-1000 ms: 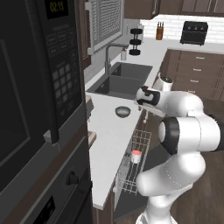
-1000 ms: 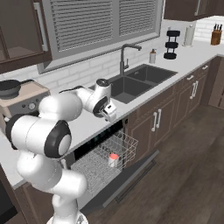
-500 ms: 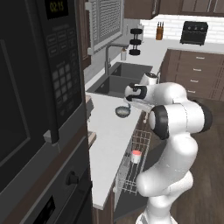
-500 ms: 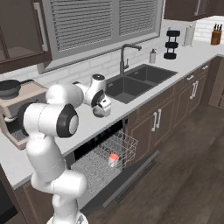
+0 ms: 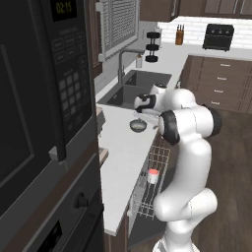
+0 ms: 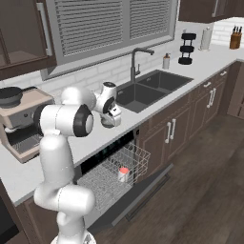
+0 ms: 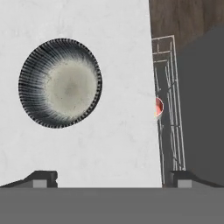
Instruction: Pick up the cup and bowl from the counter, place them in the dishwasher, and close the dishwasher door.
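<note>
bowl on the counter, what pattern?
Bowl: dark grey radial ribbing on the wall, paler mottled grey centre. Hand view shows it best.

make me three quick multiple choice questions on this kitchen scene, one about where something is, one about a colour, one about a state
1. Where is the small pale grey-white cup with a red inside?
A. beside the dark sunken sink
B. in the white wire rack of the dishwasher
C. held in the pincer

2. What colour is the middle of the shallow round grey bowl?
A. paler grey
B. bright red
C. dark brown

3. How does the flat dark grey dishwasher door stand?
A. shut flush with the cabinets
B. folded down open
C. taken off

Answers:
1 B: both base views show the cup standing in the white wire rack.
2 A: the hand view shows a pale centre inside a darker ribbed rim, on the light grey-white counter.
3 B: the right base view shows the door lying low with the rack pulled out over it.
</note>
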